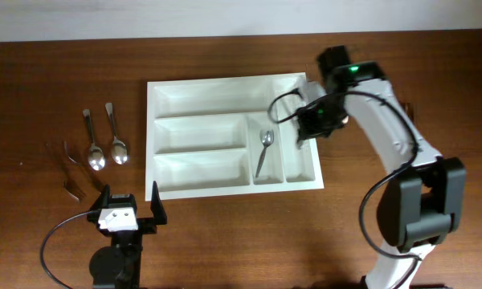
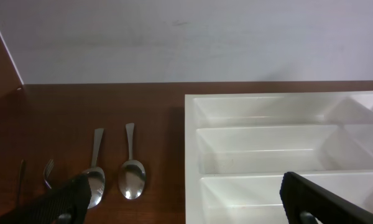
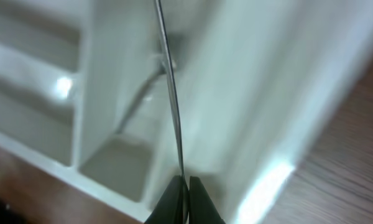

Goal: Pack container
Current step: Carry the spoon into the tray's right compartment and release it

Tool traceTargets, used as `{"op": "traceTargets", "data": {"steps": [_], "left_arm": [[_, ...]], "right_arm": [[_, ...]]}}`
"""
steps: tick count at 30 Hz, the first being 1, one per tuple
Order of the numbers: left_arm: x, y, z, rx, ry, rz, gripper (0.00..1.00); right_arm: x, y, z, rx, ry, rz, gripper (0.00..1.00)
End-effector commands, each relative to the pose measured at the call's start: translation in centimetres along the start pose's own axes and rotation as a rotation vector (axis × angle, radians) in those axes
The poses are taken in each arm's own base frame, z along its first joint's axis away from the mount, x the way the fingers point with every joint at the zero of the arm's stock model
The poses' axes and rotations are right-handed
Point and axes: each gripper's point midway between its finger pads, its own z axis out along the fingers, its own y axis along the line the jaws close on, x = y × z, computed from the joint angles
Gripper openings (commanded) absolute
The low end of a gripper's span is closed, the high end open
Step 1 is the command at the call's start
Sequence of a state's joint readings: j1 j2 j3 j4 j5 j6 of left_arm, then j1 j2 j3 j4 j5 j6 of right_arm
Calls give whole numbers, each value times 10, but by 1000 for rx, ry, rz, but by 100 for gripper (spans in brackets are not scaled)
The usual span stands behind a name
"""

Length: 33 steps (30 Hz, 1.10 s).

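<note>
Dark wooden tabletop (image 1: pixel 225 233) runs up to a pale wall, and the container (image 1: pixel 199 132), a white five-compartment cutlery tray, lies at its middle with its long side across the overhead view. One spoon (image 1: pixel 263 149) lies in the left of the two narrow compartments, and the other compartments look bare. Above the tray's right end hangs the right gripper (image 1: pixel 309 122), its jaws closed on a thin metal utensil (image 3: pixel 169 87). The blurred wrist view shows it edge-on, so its kind cannot be told. It seems to line up with the divider between the narrow compartments, and I judge that to be the risk. Released from here, it could strike that wall and straddle it, land on the spoon, or tip out over the rim. Gripped at its very end, it may also swing. Left of the tray, well apart, two loose spoons (image 1: pixel 92 148) lie side by side, with smaller thin pieces (image 1: pixel 64 152) beyond them that I cannot identify. The left gripper (image 1: pixel 130 205) sits near the tray's front-left corner, jaws wide open and holding nothing, and nothing blocks its way to the spoons.
</note>
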State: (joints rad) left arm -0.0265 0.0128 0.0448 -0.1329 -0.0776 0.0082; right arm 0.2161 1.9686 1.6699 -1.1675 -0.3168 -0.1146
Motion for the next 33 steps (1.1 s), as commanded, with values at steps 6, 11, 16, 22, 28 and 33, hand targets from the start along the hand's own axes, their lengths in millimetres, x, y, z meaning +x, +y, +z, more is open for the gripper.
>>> {"op": "traceTargets", "data": {"steps": [6,11,16,22,28,33], "left_arm": [[2,0,0,-1,0,19,99],[2,0,0,-1,0,19,99],[2,0,0,-1,0,19,99],[2,0,0,-1,0,19,99],[2,0,0,-1,0,19,99],[2,0,0,-1,0,19,99]], "right_arm": [[-3,69,2,-21,-16,-148,4],[-5,75,11,54,-13,-176,4],[-9,74,11,65,-30,-182,4],[-13,67,13,102,-40,-145,4],[-10,56,29,134,-2,-95,4],[-5,45,43,170,22,-66,4]]}}
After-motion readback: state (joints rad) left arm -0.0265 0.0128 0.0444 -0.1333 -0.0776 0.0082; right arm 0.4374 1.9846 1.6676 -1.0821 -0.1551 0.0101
